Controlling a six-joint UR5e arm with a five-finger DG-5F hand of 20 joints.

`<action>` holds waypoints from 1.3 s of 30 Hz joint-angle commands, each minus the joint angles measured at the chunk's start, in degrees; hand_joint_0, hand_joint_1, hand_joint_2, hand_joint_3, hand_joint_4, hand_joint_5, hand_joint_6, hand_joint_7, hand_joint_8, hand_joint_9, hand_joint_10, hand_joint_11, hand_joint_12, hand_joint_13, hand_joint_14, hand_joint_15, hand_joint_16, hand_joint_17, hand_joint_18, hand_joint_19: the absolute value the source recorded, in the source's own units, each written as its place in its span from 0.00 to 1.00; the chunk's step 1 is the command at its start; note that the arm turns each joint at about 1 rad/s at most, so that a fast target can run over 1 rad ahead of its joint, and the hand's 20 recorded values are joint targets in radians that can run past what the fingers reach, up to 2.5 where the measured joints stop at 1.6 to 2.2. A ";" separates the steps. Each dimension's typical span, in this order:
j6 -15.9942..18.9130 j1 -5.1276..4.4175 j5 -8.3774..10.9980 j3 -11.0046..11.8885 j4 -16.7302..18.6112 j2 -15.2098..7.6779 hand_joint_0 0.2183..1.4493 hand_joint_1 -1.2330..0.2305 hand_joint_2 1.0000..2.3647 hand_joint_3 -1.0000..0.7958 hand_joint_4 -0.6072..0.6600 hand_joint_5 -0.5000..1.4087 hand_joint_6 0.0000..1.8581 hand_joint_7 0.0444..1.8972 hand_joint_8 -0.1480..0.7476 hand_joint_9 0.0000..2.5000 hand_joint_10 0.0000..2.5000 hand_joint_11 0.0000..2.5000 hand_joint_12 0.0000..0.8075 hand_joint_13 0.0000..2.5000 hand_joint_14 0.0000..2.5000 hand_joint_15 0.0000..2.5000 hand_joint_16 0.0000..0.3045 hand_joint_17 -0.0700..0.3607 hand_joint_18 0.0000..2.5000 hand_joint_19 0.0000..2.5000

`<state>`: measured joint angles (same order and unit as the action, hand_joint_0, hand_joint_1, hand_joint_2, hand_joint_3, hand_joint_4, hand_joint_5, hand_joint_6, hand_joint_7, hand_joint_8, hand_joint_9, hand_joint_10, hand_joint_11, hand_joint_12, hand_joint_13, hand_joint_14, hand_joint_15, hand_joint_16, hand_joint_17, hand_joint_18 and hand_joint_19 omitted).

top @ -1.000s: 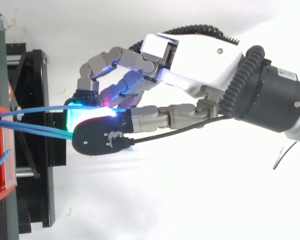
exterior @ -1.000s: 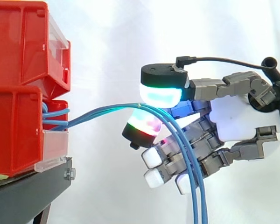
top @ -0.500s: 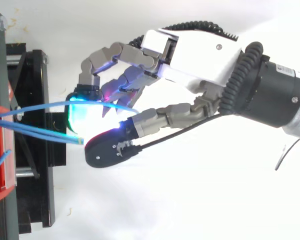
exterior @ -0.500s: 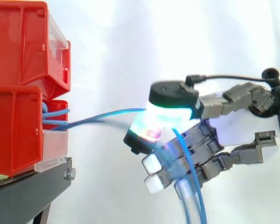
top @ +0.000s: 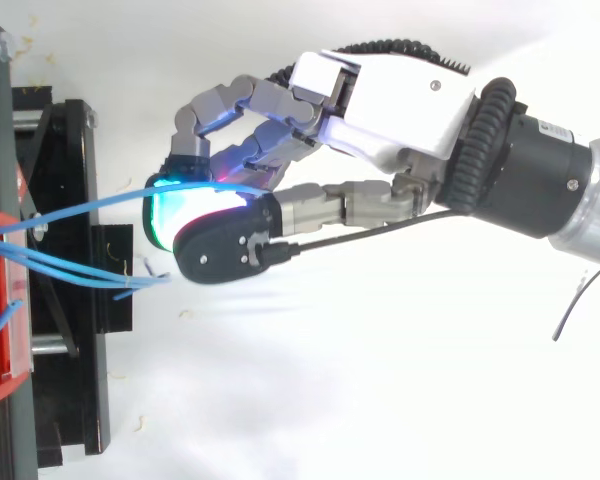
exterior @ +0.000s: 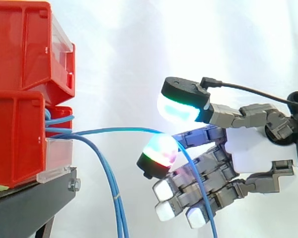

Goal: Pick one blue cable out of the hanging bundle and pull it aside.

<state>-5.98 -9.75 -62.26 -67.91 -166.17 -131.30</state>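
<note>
One blue cable [exterior: 119, 130] over the hand's [exterior: 248, 148] curled fingers [exterior: 204, 166], thumb [exterior: 181, 101] apart; red bins [exterior: 20, 99], black stand [exterior: 30, 203], white curtain [exterior: 139, 39].

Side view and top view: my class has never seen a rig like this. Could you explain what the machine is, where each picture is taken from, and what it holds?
It is a robot arm ending in a hand with a thumb and fingers; the glowing tips are its own pads. One picture looks level from beside the work, the other straight down on the same scene. Red bins sit on a black stand. One blue cable from them is hooked over a curled finger, the thumb just above it; the other cables hang by the stand.
</note>
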 commanded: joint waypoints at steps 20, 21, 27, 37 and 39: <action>-5.63 -0.70 -1.02 0.15 3.48 -3.00 0.24 0.44 0.00 0.30 0.62 0.16 0.45 0.51 0.53 0.32 0.01 0.23 0.47 0.29 0.01 0.17 0.19 0.47 0.33 0.21; -5.63 -0.79 -1.11 0.15 3.57 -3.00 0.23 0.45 0.00 0.29 0.62 0.16 0.45 0.50 0.53 0.32 0.01 0.23 0.48 0.29 0.01 0.17 0.19 0.47 0.33 0.21; -5.36 -0.79 -1.46 0.50 3.66 -4.23 0.20 0.51 0.00 0.28 0.66 0.17 0.41 0.48 0.55 0.31 0.00 0.22 0.50 0.29 0.01 0.17 0.21 0.50 0.33 0.21; -2.90 -0.44 -1.81 1.99 1.02 -4.75 0.25 0.57 0.00 0.30 0.63 0.17 0.39 0.54 0.54 0.31 0.01 0.22 0.48 0.28 0.01 0.17 0.19 0.47 0.31 0.22; -2.64 -0.44 -1.81 2.69 -0.21 -4.67 0.26 0.53 0.01 0.32 0.63 0.17 0.41 0.52 0.54 0.31 0.01 0.22 0.47 0.29 0.01 0.17 0.19 0.47 0.31 0.22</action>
<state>-9.18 -10.32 -64.04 -66.23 -164.52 -136.00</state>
